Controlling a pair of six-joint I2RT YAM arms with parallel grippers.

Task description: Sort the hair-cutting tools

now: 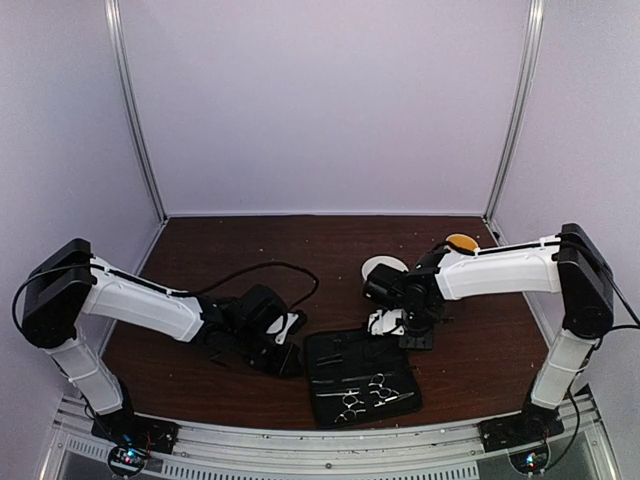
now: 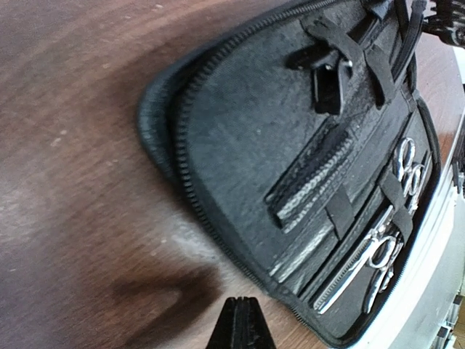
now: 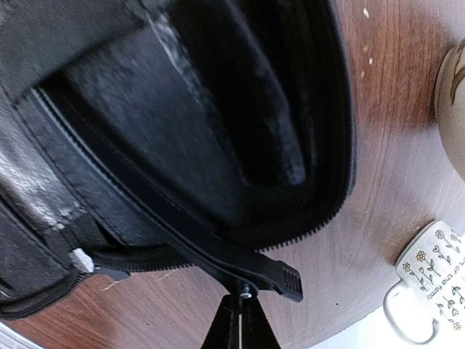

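Note:
The black case (image 1: 360, 375) lies open near the front of the table. Two silver scissors (image 1: 365, 395) rest strapped in its near half, also seen in the left wrist view as scissors (image 2: 378, 251). A black clip-like piece (image 2: 327, 69) sits under a strap at the case's far end. My right gripper (image 3: 241, 309) is shut on another slim black stick-like piece (image 3: 280, 275), held over the case's far edge (image 3: 320, 218). My left gripper (image 2: 241, 309) is almost shut with nothing to be seen in it, low over bare wood just off the case's left rim (image 2: 163, 123).
A white bowl (image 1: 385, 268) and a yellow round thing (image 1: 461, 242) stand behind the right arm. A flowered white mug (image 3: 429, 280) sits farther back on the table than my right gripper. A black cable (image 1: 250, 272) loops behind the left arm.

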